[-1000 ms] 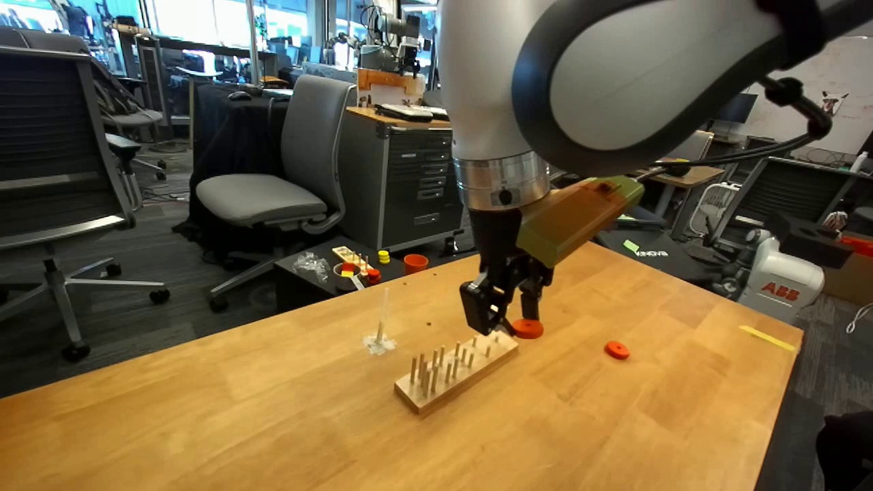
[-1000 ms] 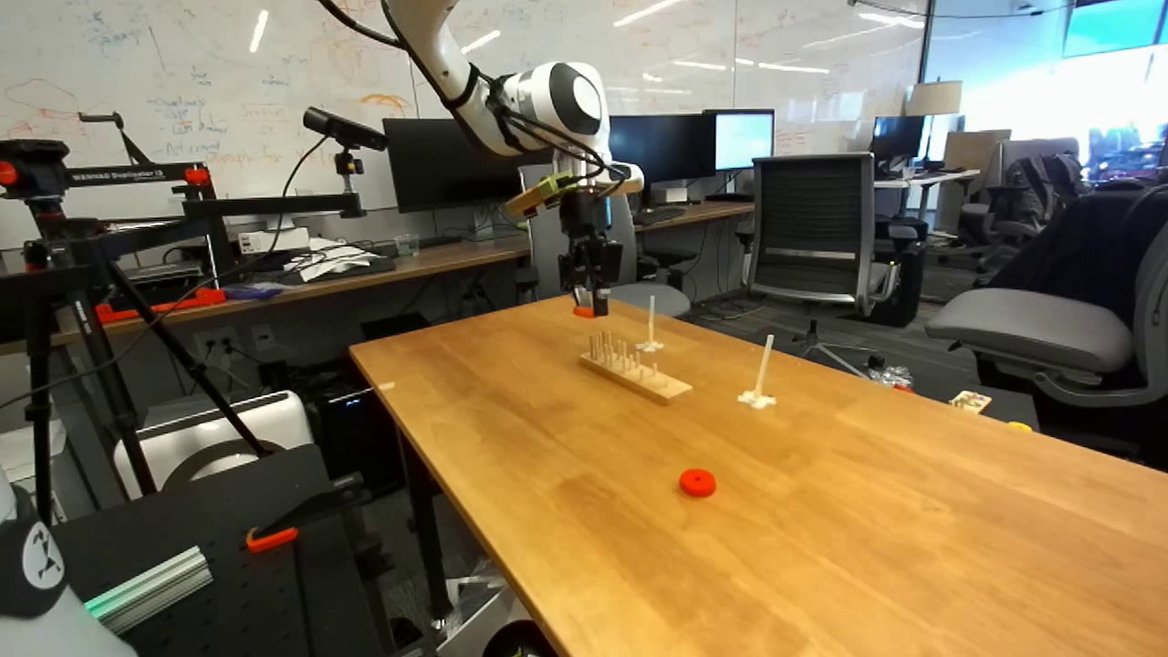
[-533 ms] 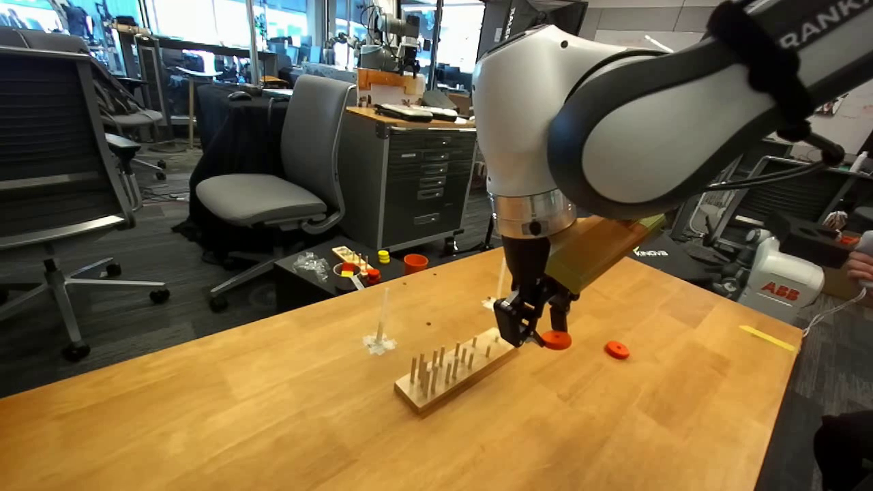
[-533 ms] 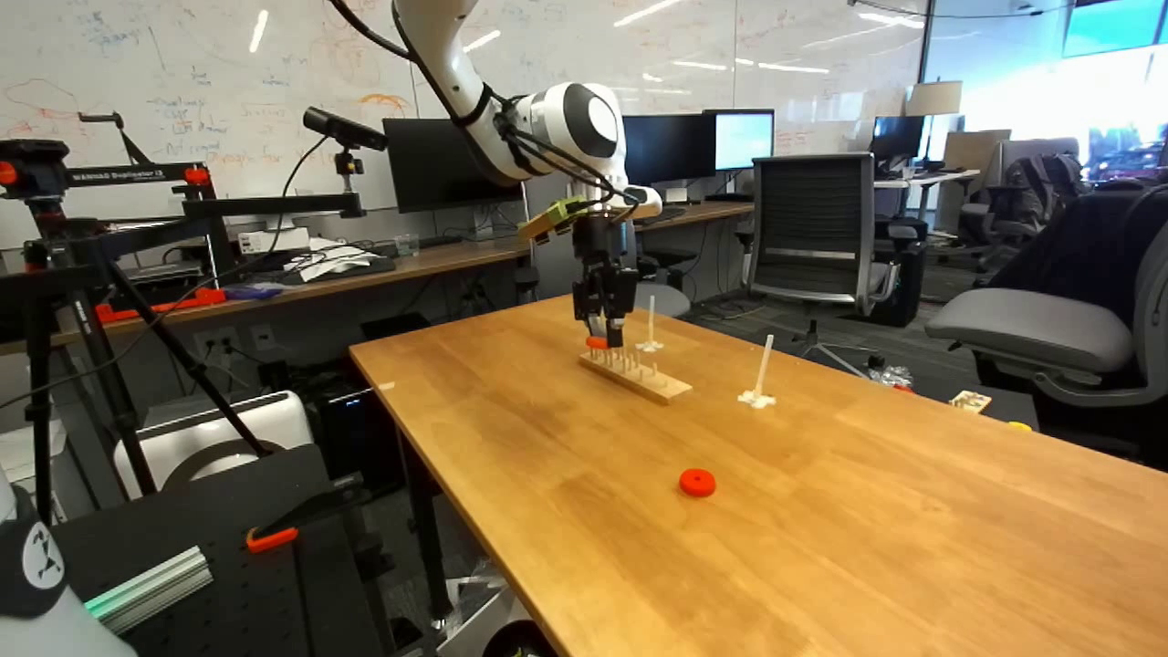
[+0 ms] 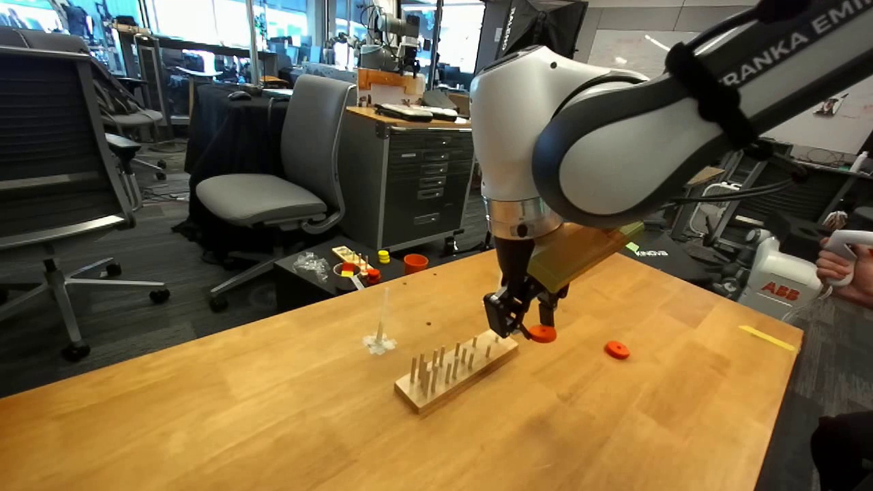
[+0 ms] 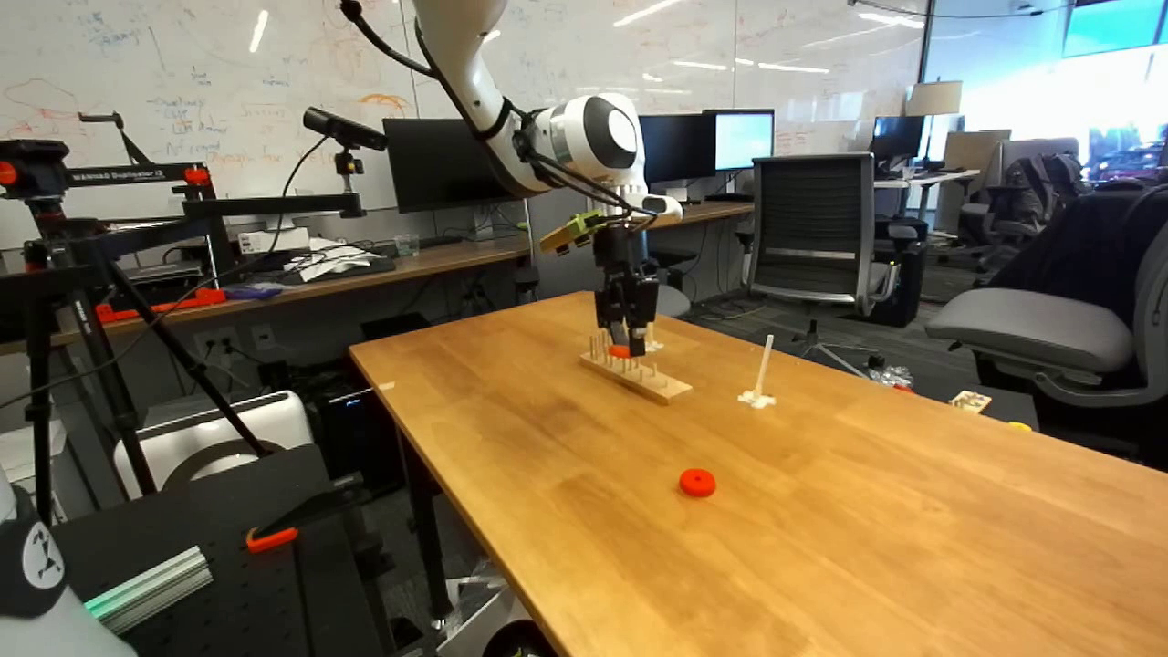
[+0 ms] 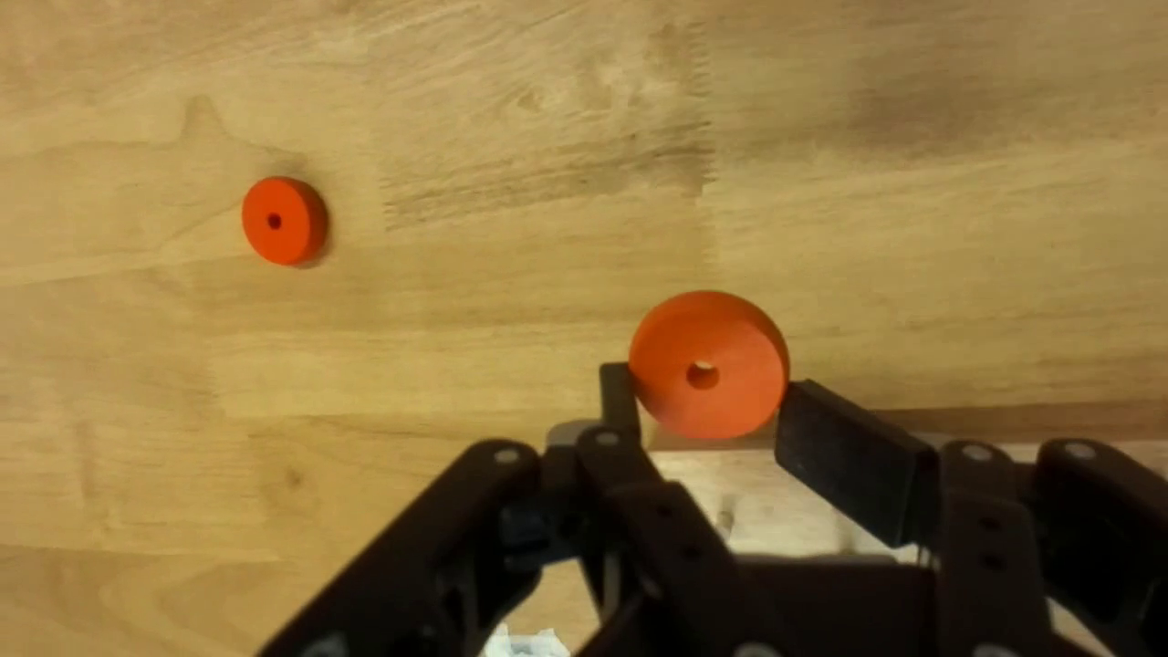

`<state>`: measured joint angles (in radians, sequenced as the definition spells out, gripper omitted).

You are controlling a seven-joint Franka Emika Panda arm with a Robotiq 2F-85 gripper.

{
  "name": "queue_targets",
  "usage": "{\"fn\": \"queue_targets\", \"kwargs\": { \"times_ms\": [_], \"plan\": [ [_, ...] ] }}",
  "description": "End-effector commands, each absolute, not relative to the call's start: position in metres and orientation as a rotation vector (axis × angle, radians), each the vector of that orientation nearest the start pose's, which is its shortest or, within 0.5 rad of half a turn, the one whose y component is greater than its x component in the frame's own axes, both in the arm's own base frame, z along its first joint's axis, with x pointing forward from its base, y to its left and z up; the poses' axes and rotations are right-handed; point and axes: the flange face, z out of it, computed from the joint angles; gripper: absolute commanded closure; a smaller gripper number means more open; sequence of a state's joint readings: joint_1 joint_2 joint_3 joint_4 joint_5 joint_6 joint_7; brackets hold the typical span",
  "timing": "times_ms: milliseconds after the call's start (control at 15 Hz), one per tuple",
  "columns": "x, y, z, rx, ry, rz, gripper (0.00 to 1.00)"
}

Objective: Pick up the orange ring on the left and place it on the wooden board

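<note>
My gripper (image 7: pixel 707 397) is shut on an orange ring (image 7: pixel 730 347), with one fingertip on each side of its rim. The gripper (image 5: pixel 533 329) and held ring (image 5: pixel 543 334) are in the air by the far end of the wooden board (image 5: pixel 464 380), which bears several upright pegs. In an exterior view the held ring (image 6: pixel 620 351) overlaps the pegs of the board (image 6: pixel 671 391); its exact height above the board cannot be told. In the wrist view the board (image 7: pixel 748 497) lies partly hidden below the fingers. A second orange ring (image 5: pixel 617 350) lies flat on the table, also in the wrist view (image 7: pixel 297 233).
A thin upright peg (image 6: pixel 763 370) is taped to the wooden table (image 5: pixel 273 409); another taped peg stands behind the gripper, partly hidden. A low black table with cups and small parts stands beyond the far edge. A person's hand (image 5: pixel 835 266) holds a white controller at the right.
My gripper has come down with the orange ring still held, nearer the board. In an exterior view it went right, then slightly back left. The second ring and the board have not moved.
</note>
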<state>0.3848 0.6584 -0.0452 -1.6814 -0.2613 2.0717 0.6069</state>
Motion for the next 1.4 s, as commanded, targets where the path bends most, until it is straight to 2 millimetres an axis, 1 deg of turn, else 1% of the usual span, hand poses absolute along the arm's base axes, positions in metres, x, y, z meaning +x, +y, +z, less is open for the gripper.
{"fn": "queue_targets", "kwargs": {
  "times_ms": [0, 333, 533, 933, 1000, 1200, 1333],
  "plan": [
    [0.642, 0.2, 0.209, -3.476, 0.227, 0.155, 0.81],
    [0.661, 0.19, 0.21, -3.449, 0.236, 0.135, 0.81],
    [0.671, 0.183, 0.203, -3.44, 0.227, 0.156, 0.81],
    [0.687, 0.175, 0.187, -3.426, 0.169, 0.195, 0.81],
    [0.689, 0.178, 0.185, -3.395, 0.182, 0.187, 0.81],
    [0.682, 0.187, 0.182, -3.348, 0.168, 0.233, 0.81],
    [0.67, 0.203, 0.176, -3.326, 0.134, 0.279, 0.81]
  ]
}}
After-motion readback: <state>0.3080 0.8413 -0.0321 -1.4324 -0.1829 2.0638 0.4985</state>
